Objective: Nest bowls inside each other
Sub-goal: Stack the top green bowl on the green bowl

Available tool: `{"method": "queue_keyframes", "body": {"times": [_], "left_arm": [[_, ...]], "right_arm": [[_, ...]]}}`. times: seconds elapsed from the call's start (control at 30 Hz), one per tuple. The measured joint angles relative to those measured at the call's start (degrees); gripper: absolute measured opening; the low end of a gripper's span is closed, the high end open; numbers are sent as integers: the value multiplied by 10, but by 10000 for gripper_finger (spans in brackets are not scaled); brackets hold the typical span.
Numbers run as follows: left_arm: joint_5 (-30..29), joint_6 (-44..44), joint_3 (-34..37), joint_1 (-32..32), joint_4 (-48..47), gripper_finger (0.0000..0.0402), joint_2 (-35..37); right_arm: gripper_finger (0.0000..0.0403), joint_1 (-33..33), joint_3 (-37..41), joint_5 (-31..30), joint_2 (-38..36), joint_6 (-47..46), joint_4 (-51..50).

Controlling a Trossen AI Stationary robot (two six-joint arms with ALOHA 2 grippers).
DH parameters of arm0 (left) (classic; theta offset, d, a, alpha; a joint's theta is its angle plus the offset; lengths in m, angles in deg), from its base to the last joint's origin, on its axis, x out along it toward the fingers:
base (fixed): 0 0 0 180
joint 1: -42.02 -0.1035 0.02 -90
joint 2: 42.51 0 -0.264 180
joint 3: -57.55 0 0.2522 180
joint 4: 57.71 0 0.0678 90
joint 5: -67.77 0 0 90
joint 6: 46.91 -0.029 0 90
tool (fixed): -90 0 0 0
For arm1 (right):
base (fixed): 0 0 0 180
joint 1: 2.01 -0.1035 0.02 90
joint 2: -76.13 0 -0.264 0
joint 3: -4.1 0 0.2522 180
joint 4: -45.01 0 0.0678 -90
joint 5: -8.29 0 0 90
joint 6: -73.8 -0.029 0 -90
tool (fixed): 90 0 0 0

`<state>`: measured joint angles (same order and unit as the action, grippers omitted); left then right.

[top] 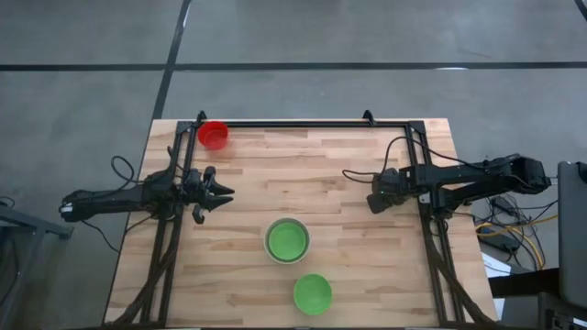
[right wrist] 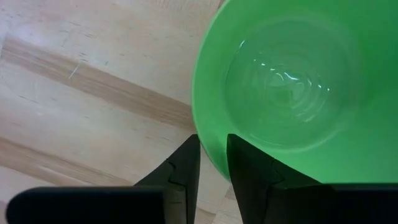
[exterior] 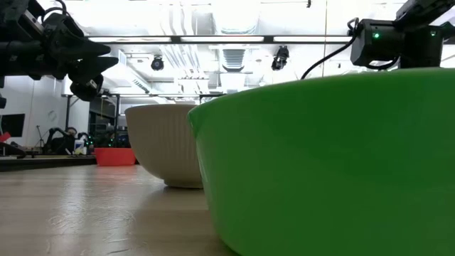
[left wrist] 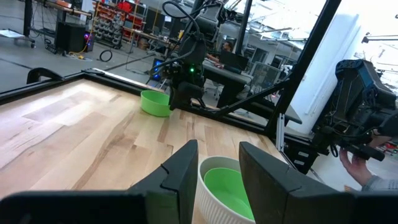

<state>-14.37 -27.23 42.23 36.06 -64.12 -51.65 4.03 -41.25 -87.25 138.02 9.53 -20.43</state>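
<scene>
- The right claw (right wrist: pixel 212 142) was over the right part of the wooden counter (top: pixel 321 165), closed to a narrow gap on the rim of a green bowl (right wrist: pixel 292 87): one finger sat outside the wall and the other just inside it.
- From the left wrist view that held green bowl (left wrist: pixel 155 102) showed low, next to the right claw, near the counter's far edge; I could not tell whether it touched the wood. In the high view the arm hid it.
- The left claw (top: pixel 223 192) hovered over the left part of the counter with its fingers (left wrist: pixel 180 168) spread apart and nothing between them.
- A whitish-grey bowl (top: pixel 271 252) stood near the middle of the counter's front half, with a second green bowl (top: pixel 287 241) nested inside it.
- A lone green bowl (top: pixel 312 293) stood upright just in front of that pair, near the front edge and apart from them.
- The red bowl (top: pixel 213 134) stood at the far left corner, well apart from the others.
</scene>
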Motion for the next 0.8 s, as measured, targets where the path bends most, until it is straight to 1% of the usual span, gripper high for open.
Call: {"method": "queue_keyframes", "body": {"times": [0.2, 0.5, 0.8], "left_arm": [[0, 0, 0, 0, 0, 122, 0], [0, 0, 0, 0, 0, 122, 0], [0, 0, 0, 0, 0, 122, 0]], "right_arm": [[57, 0, 0, 0, 0, 15, -1], [13, 0, -1, -2, 0, 15, -6], [10, 0, -1, -2, 0, 15, -6]]}}
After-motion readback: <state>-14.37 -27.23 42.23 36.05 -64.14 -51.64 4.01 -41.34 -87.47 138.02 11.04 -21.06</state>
